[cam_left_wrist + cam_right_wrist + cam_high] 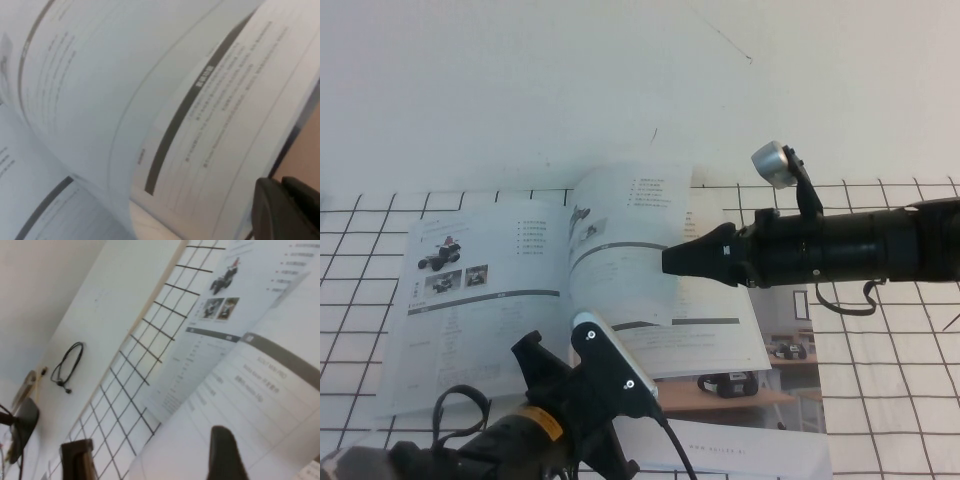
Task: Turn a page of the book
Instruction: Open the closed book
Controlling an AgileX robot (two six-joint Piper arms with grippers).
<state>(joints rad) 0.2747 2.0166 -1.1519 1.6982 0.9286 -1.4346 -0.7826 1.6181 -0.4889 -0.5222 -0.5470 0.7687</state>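
Right tool (pixel 670 259) reaches in over the open book (pixel 490 300), its tips right at the lifted page (pixel 620 240), fingers (pixel 225 455) spread apart with nothing pinched between them. The page arches up from the spine, just ahead of that tool. Left tool (pixel 535 350) hovers low at the book's near edge; cannot tell whether it is parted or together. Book lies flat on the gridded worktop (pixel 890 380), atop a brochure (pixel 790 385).

White book (pixel 490 300) pages carry grey bars, fine text, and a black-and-red rover photo at ten o'clock. The cloth (pixel 890 350) is white with a black grid. Both arms are black.
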